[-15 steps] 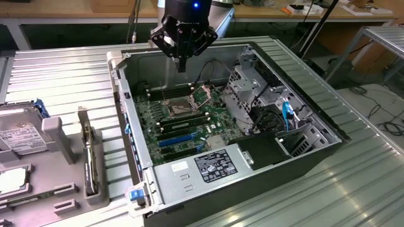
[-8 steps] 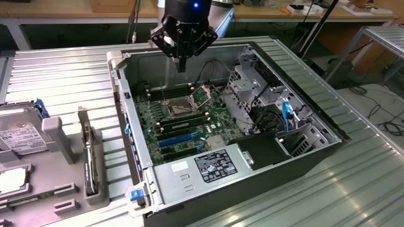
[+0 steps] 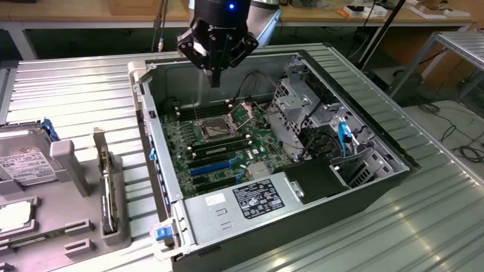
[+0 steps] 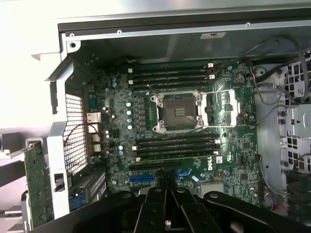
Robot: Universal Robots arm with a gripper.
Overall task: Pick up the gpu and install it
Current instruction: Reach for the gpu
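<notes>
Fingers (image 4: pixel 155 208) pressed together on nothing, gripper (image 3: pixel 215 83) hangs over the open computer case (image 3: pixel 340 221), the wrist view detailing its motherboard (image 4: pixel 121 111), the exterior view catching the gpu (image 3: pixel 110 190) upright in a grey rack (image 3: pixel 67 161) outside the case.

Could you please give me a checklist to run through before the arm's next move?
1. gpu upright in the rack beside the case: ok.
2. gripper above the gpu: not ok; it hangs over the motherboard.
3. Gripper open for a grasp: not ok; shut, empty.
4. Blue expansion slot free: ok.
5. Which way the gpu's fan faces: cannot tell.
</notes>
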